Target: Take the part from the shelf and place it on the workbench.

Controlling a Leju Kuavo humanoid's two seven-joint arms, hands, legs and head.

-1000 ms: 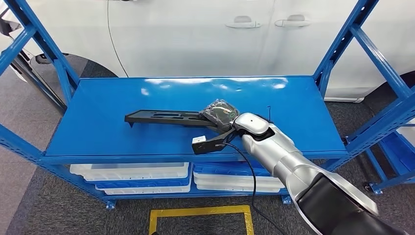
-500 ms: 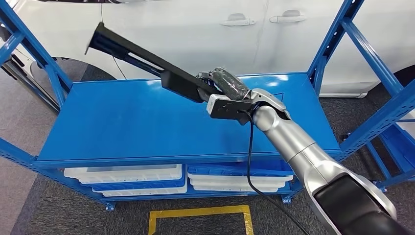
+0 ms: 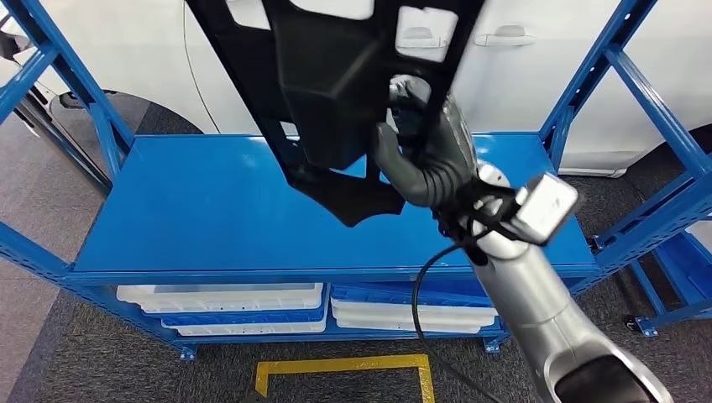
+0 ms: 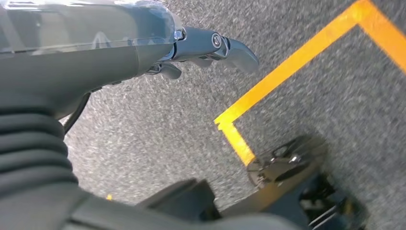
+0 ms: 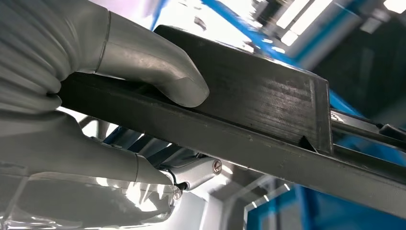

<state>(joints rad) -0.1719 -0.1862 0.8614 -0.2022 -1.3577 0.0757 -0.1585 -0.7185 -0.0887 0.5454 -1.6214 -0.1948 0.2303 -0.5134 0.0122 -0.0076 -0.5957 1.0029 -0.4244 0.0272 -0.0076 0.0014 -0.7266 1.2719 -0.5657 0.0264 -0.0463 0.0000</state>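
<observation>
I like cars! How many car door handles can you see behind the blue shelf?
2. One door handle shows on the white car, right of the black part. The other door handle peeks through the part's opening. More may be hidden.

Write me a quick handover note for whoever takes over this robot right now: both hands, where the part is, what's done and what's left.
Right hand: grips the black part and holds it up in the air above the blue shelf, close to the head camera. The right wrist view shows the thumb pressed on one face of the part and fingers under it.
Left hand: holds nothing, hangs over the grey floor near the yellow floor line.
Done: the part is off the shelf.
Left: carry it to the workbench and set it down. The workbench is not visible from here.
</observation>
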